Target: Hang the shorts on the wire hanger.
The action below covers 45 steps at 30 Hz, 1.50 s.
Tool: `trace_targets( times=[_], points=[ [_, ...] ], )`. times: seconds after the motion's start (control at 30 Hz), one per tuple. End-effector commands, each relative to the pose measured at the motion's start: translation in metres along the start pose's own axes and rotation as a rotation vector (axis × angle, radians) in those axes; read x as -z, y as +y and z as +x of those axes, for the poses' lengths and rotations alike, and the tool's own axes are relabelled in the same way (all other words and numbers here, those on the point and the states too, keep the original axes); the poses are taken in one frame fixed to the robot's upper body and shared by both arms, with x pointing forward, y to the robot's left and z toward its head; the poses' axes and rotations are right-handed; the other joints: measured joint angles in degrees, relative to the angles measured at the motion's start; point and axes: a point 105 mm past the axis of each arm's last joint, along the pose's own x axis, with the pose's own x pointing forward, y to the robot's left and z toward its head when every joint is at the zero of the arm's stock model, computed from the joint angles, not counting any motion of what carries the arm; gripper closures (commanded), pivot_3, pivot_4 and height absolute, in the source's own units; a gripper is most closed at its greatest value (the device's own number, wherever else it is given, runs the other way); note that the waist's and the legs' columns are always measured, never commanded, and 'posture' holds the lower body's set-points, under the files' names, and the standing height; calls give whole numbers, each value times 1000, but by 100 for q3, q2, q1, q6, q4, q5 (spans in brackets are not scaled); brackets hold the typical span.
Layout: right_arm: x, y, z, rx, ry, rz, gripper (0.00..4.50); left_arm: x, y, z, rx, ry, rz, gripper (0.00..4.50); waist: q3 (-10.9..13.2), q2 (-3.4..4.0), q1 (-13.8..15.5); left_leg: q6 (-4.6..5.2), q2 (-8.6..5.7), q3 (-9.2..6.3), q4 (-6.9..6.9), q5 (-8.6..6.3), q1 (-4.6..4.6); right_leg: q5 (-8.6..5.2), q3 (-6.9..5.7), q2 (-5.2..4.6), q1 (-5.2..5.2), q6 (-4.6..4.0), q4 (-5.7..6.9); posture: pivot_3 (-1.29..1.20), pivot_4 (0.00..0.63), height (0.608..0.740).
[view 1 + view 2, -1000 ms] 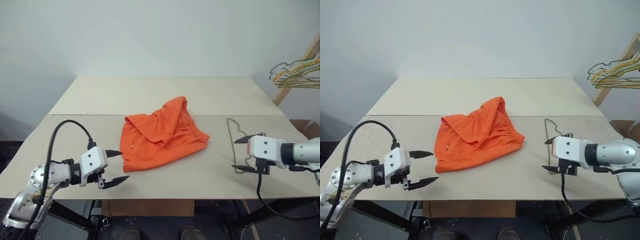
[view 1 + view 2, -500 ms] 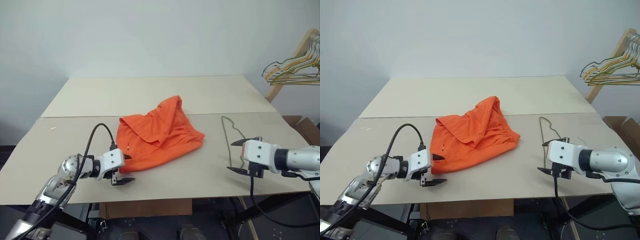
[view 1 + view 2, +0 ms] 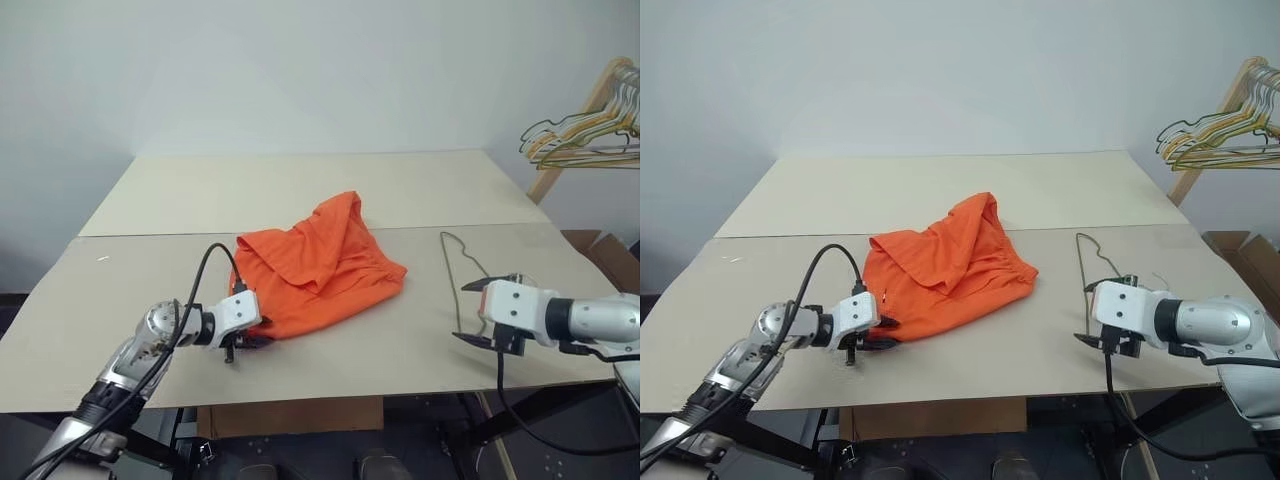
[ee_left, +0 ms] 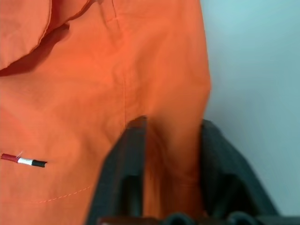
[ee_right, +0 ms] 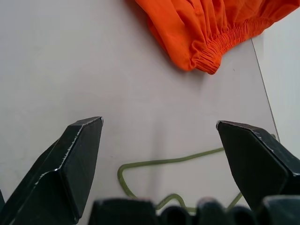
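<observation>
The orange shorts (image 3: 318,262) lie crumpled in the middle of the table. My left gripper (image 3: 250,335) is at their near-left edge, shut on a fold of the fabric. In the left wrist view, that orange cloth (image 4: 93,70) runs between the two black fingers (image 4: 129,154). The thin wire hanger (image 3: 453,285) lies flat on the table to the right of the shorts. My right gripper (image 3: 467,312) hovers open at the hanger's near end. The right wrist view shows the wire's bend (image 5: 154,162) between the wide-spread fingers and the shorts' elastic waistband (image 5: 211,23) beyond.
The beige table (image 3: 300,190) has a seam running across behind the shorts. A wooden rack with several wire hangers (image 3: 575,145) stands off the table at the far right. A cardboard box (image 3: 605,255) sits below the rack.
My left gripper moved right and down to the shorts' near-left edge and closed on the fabric. The right gripper stayed open in place. The camera shifted a little.
</observation>
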Motion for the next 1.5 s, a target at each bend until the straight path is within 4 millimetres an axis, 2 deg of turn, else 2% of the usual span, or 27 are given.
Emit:
trace_targets(
  times=[0.03,0.07,0.2,0.37,0.73,0.93,1.03,1.37,1.5],
  points=[
    [-8,-9,-2,31,-23,-40,0,7,5,-3,-21,35,4,4320,0,0,-2,0,0,0,0,0,0,0,0,0,0,0,0,-100,0,740],
    [-8,-9,-2,32,-24,-42,0,8,6,-4,-26,38,2,4456,0,0,-1,0,0,0,0,0,-1,0,0,0,0,0,0,-94,0,740],
    [-7,-7,1,28,-26,-47,0,12,10,-8,-49,64,20,4456,-2,-1,4,0,0,-1,0,0,1,0,0,0,1,0,1,-70,0,740],
    [-8,-7,5,9,-30,-58,0,6,12,-14,-62,45,65,4456,-2,-2,6,0,1,-2,0,0,-1,0,0,2,-1,0,1,-57,0,740],
    [-3,-18,12,-13,-10,-139,0,-7,16,-62,-125,-8,121,4456,-1,-2,20,1,1,3,0,0,-4,0,0,-3,-4,0,0,-70,0,740],
    [-12,-12,22,-50,-53,-243,0,-1,22,-80,-144,17,111,4456,-1,-1,-2,1,2,3,0,-1,-6,0,-1,-2,-6,1,0,-83,0,740],
    [-20,-10,35,-40,-84,-298,0,1,23,-84,-131,28,120,4456,-1,-1,-13,1,3,3,0,-1,-4,0,-1,-1,-6,0,1,-93,0,740],
    [-50,-17,103,37,-114,-550,0,-1,25,-84,-118,27,134,4456,-1,-1,-142,0,3,1,0,-1,-14,0,-2,-1,-12,-1,2,-81,0,740],
    [-50,-20,122,36,-90,-658,0,-2,25,-85,-124,24,131,4456,-1,-1,-168,1,3,-2,0,-1,-14,0,-2,-2,-12,-1,3,-72,0,740]
  ],
)
